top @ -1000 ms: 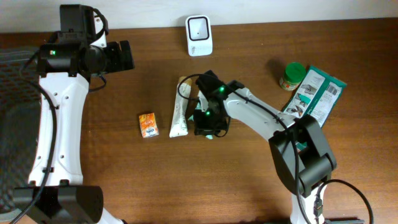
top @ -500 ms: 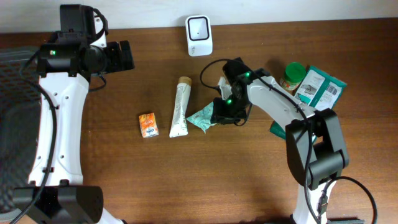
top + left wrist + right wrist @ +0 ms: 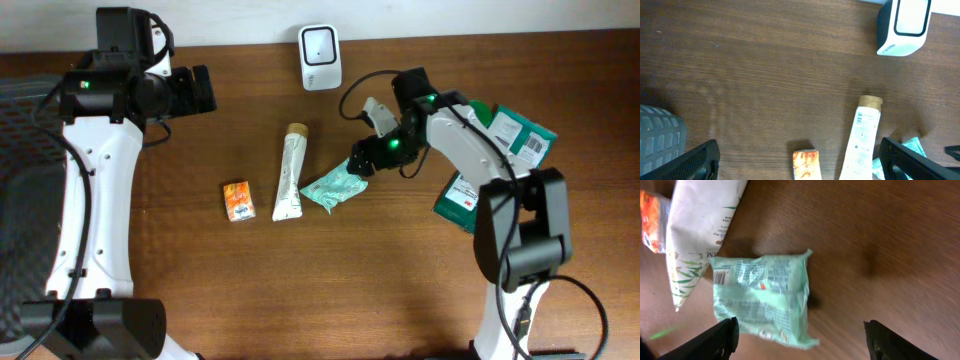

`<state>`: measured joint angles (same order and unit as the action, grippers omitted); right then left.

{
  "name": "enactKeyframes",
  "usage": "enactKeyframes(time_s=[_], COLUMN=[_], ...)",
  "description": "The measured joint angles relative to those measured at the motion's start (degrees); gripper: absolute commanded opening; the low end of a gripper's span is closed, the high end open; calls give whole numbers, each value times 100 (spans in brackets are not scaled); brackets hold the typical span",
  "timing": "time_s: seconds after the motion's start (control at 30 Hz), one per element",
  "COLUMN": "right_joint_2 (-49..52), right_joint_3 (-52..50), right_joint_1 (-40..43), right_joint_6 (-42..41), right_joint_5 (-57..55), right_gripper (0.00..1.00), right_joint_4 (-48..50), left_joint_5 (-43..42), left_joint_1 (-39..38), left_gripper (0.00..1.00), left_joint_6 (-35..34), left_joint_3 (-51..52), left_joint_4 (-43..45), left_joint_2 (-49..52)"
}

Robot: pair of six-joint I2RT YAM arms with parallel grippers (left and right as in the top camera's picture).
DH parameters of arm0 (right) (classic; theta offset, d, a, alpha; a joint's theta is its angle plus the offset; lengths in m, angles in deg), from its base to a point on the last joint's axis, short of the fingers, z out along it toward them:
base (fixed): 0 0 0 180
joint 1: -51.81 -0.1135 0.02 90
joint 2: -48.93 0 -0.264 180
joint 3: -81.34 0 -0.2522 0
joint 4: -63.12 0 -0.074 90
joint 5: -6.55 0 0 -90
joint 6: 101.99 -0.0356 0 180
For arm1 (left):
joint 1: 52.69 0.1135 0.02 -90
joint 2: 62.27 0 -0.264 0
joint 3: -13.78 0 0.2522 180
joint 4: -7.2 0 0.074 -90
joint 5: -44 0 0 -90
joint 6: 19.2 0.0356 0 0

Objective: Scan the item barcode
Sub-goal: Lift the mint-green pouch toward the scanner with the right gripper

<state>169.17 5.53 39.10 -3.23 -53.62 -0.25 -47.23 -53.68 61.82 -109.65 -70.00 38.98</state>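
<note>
The pale green packet (image 3: pixel 335 188) lay flat on the table (image 3: pixel 200 280) against the lower right side of the white tube (image 3: pixel 291 172), nothing gripping it. The right gripper (image 3: pixel 362 160) hovered just right of the tube over the packet's far corner, fingers spread apart and empty. The left gripper (image 3: pixel 203 90) hung well to the tube's upper left, jaws wide apart, with the scanner (image 3: pixel 320 57) beyond the tube's cap and an orange box (image 3: pixel 236 201) just left of it.

The overhead camera looked straight down at the tabletop (image 3: pixel 200 280). Both nearer wrist cameras shared the green packet (image 3: pixel 335 188) and white tube (image 3: pixel 291 172).
</note>
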Motion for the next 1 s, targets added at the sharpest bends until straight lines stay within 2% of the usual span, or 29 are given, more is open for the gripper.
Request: enactKeyframes(time_s=[0.37, 0.7, 0.93, 0.97, 1.0], right_joint_2=[509, 588, 664, 686, 702], right_joint_3=[17, 76, 111, 118, 125], right_joint_1=[-94, -363, -358, -358, -356], right_joint_6=[238, 299, 337, 321, 339], right_joint_5=[232, 269, 308, 319, 330], right_gripper=[77, 69, 51, 44, 31], right_joint_4=[234, 269, 212, 195, 188], left_joint_5=[0, 2, 0, 0, 2], left_joint_1=[0, 0, 0, 0, 0], left_gripper=[99, 99, 99, 99, 99], left_joint_6=[0, 0, 0, 0, 0], left_joint_3=[0, 0, 0, 0, 0], left_joint_4=[0, 0, 0, 0, 0], left_joint_2=[0, 0, 0, 0, 0])
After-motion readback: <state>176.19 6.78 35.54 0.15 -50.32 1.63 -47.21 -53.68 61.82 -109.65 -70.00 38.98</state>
